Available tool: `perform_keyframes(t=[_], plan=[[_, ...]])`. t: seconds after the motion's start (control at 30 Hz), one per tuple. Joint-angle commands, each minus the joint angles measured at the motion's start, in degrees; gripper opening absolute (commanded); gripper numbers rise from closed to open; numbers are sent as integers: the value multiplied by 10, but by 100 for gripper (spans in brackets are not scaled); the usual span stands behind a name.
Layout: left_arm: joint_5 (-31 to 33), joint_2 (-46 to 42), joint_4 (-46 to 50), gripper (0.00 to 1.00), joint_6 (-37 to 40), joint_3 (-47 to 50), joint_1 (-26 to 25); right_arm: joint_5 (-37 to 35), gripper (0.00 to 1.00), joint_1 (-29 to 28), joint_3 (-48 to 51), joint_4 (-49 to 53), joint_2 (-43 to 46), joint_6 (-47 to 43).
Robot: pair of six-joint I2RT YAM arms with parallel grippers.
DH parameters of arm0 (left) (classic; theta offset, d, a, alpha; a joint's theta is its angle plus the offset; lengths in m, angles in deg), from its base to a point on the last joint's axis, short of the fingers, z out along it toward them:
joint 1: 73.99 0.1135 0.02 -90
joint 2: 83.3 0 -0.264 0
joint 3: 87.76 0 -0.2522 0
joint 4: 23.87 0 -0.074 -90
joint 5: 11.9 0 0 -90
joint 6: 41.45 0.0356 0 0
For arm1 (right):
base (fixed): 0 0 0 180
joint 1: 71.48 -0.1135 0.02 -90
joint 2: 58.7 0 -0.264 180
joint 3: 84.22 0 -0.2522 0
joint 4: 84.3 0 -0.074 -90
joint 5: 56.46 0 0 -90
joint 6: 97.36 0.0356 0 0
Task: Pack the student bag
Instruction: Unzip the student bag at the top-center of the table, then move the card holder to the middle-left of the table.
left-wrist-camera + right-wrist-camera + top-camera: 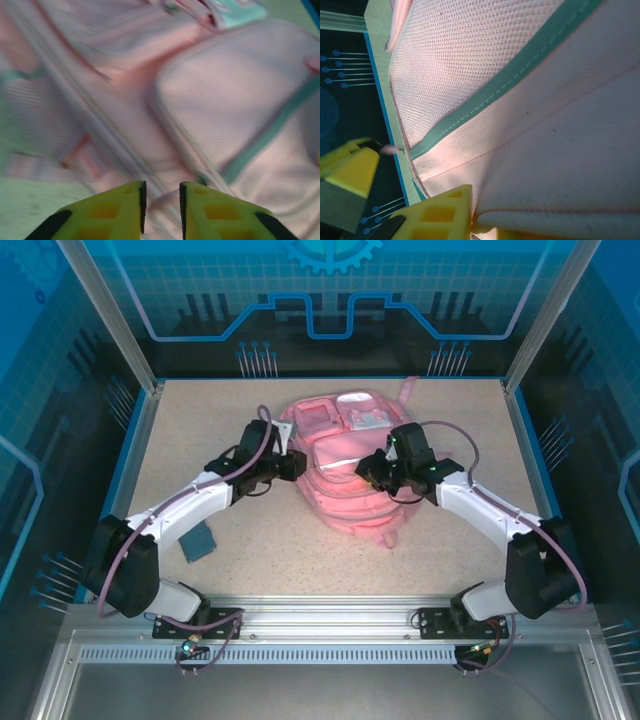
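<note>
Dk-blue booklet (198,541) lies flat on the counter (450,560), near-left of the bag (340,502) and well apart from it, just beside the left forearm. The pink bag lies mid-counter, toward the far side, w/ both arms reaching in to it.

Left fingers (290,465) are at the bag's left edge. In the blurry wrist view those fingers (125,210) stand slightly apart, a narrow gap w/ pink fabric showing through it.

Right fingers (375,472) are on the bag's right-centre. In the wrist view they (445,212) are apart. The bag's mesh panel w/ teal trim lies beyond them, w/ one finger mostly hidden under the bag's plain pink fabric.
</note>
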Motion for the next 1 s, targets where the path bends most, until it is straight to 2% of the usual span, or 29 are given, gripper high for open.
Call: perform_keyframes(t=[0.0,0.07,0.23,0.33,0.47,0.57,0.77,0.97], plan=[[109,-12,64,48,-49,-30,23,18,24,-28,-31,-32,-39,4],[149,-19,114,62,-79,-32,39,23,29,-48,-43,-44,-61,5],[185,-70,173,82,-149,27,97,44,47,-66,-61,-45,-86,-13],[189,-111,198,89,-187,78,141,38,61,-67,-61,-26,-73,-35],[193,-161,202,93,-224,154,191,27,76,-67,-70,22,-45,-82],[194,-171,212,95,-244,185,215,11,82,-67,-70,48,-20,-113],[207,-155,206,99,-287,220,235,-7,84,-67,-68,68,12,-130],[134,-129,157,98,-287,242,237,-14,84,-67,-71,81,15,-132]])
